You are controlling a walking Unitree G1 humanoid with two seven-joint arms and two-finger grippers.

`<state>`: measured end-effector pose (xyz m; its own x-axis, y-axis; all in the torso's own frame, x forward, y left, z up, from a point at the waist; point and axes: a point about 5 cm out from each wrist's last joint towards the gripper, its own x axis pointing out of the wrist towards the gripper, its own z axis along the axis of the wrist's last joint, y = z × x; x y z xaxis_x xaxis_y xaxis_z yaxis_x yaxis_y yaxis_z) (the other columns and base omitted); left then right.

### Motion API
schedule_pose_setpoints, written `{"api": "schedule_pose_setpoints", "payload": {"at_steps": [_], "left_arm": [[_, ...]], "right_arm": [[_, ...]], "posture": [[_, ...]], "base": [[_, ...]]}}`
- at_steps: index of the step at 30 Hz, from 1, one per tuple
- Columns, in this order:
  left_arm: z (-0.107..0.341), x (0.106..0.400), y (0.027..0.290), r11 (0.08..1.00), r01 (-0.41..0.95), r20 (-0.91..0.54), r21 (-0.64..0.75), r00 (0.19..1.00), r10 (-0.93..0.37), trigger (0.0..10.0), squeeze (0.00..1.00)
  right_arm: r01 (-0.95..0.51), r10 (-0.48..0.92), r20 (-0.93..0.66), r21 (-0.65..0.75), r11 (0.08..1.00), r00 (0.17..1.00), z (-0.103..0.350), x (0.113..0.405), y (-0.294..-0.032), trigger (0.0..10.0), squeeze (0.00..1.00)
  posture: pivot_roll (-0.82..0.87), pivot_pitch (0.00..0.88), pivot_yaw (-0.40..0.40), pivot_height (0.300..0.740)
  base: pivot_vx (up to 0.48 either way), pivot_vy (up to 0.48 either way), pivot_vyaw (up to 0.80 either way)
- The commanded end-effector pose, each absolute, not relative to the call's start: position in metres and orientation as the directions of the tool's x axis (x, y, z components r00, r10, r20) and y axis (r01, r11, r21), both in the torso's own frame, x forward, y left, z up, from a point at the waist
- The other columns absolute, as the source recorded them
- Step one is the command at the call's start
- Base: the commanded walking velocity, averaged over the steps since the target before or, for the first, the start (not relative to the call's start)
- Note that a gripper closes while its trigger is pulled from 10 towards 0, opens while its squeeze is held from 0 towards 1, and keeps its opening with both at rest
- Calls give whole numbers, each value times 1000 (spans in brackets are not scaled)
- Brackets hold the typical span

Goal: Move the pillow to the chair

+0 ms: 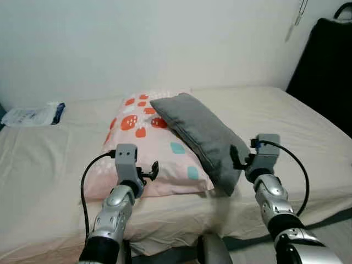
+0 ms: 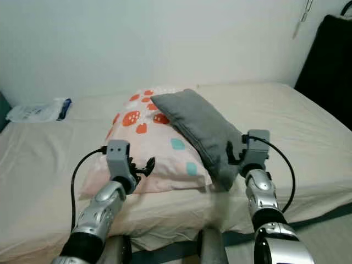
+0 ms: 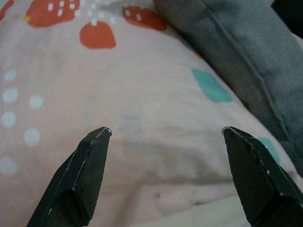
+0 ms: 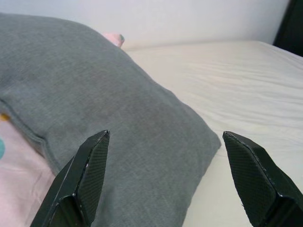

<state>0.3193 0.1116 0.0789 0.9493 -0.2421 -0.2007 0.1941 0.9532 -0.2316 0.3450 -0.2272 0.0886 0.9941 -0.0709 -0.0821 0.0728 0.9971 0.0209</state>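
**Grey pillow, easy grab?**

The soft grey fabric pillow (image 1: 201,135) lies mid-frame, slanted over the pink spotted pillow (image 1: 148,151) on the beige bed (image 1: 44,181). Left gripper (image 3: 165,135) and right gripper (image 4: 165,137) both gape wide. Looks light and floppy, so I'd pinch its near corner.

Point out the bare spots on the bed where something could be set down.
Free: the bed right of the gray pillow, and the stretch between the patterned pillow and the plastic packet. Crowded: the middle, where both pillows overlap and the left tool and right tool hover.
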Motion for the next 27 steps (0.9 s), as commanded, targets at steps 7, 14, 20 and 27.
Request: {"api": "schedule_pose_setpoints", "payload": {"at_steps": [7,14,20,27], "left_arm": [[73,319,113,967,178,-242,-183,945,-220,10000,0],[70,316,114,968,176,-251,-178,943,-218,10000,0],[68,314,114,970,178,-257,-168,942,-218,10000,0],[67,313,116,971,183,-265,-154,939,-219,10000,0]], "right_arm": [[68,-63,-104,41,997,993,83,344,-224,10000,0],[45,-33,-122,96,994,992,78,343,-220,10000,0],[42,-26,-134,116,992,991,74,341,-217,10000,0],[42,-20,-155,141,989,988,67,337,-213,10000,0]], "posture": [[-23,0,-60,588],[-18,0,-62,583],[-15,0,-57,568],[-10,0,-49,568]], "base": [[0,0,0],[0,0,0],[0,0,0],[0,0,0]]}}
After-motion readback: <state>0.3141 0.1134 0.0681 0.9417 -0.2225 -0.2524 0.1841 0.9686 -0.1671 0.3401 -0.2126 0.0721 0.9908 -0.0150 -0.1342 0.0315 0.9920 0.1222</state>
